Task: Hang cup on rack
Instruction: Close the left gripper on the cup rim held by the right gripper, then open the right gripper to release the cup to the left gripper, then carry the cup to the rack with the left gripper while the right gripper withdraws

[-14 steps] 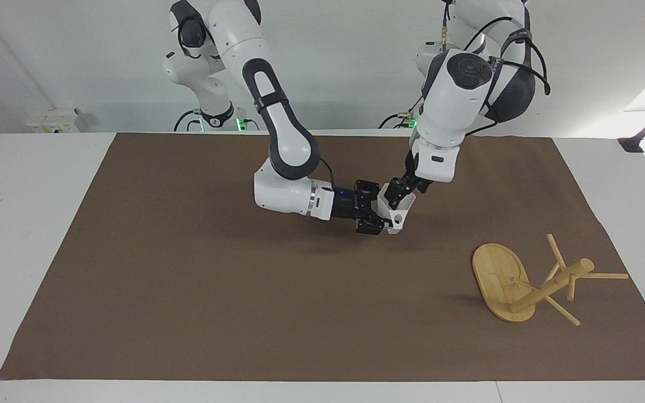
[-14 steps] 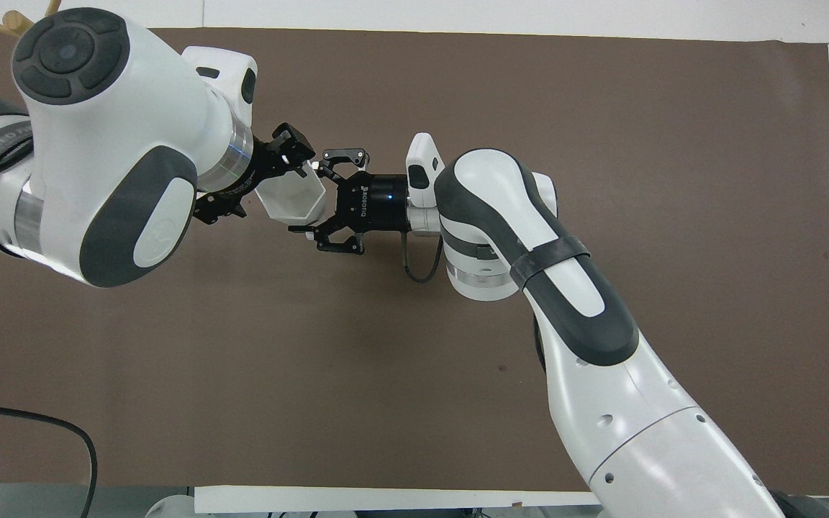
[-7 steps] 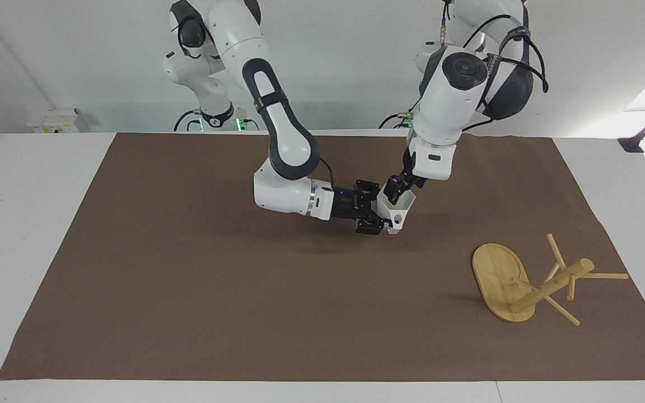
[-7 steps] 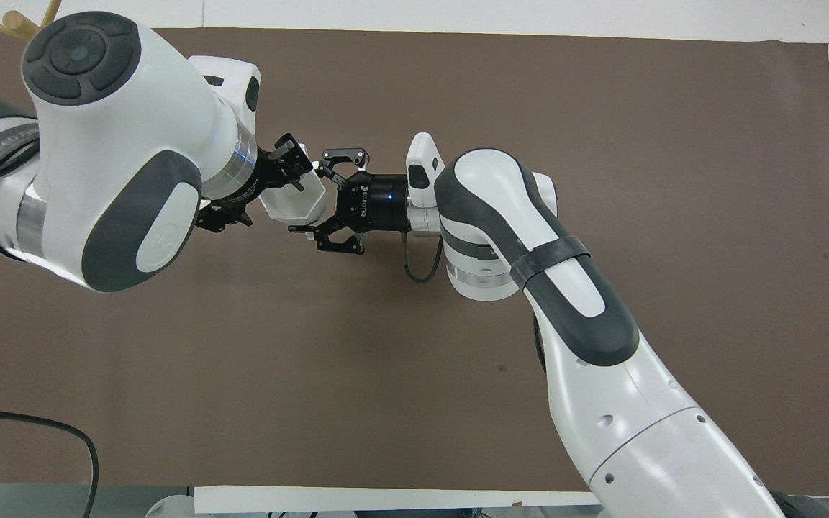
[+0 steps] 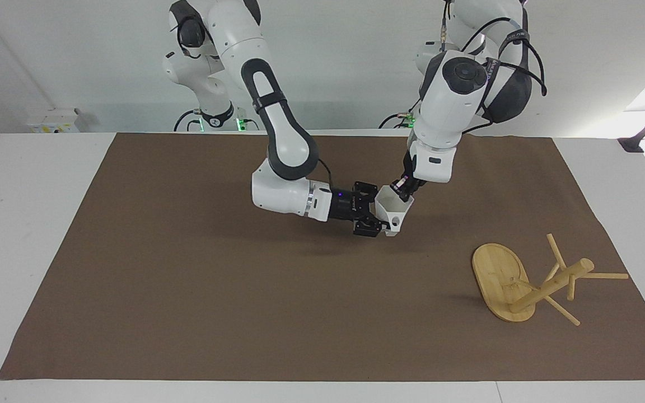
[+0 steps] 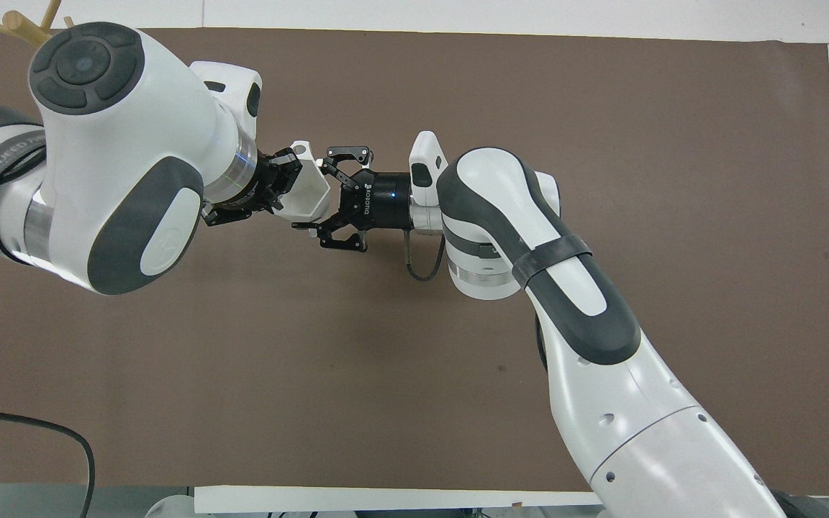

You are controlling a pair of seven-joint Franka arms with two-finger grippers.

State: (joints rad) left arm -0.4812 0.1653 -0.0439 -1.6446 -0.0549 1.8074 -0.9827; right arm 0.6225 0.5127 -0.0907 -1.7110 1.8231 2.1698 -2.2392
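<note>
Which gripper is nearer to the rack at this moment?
Left. The left gripper is up over the mat's middle at the cup, on the side toward the upright rack. The right gripper is at the cup's other flank.

You have one cup (image 5: 394, 209), near the frame's centre; one rack (image 5: 527, 282), standing upright at lower right; one brown mat (image 5: 188, 291) across the table; and two grippers, left gripper (image 5: 401, 189) and right gripper (image 5: 372, 215), both at the cup.

left gripper (image 5: 402, 189) lowered and closed at cup (image 5: 394, 211)
</note>
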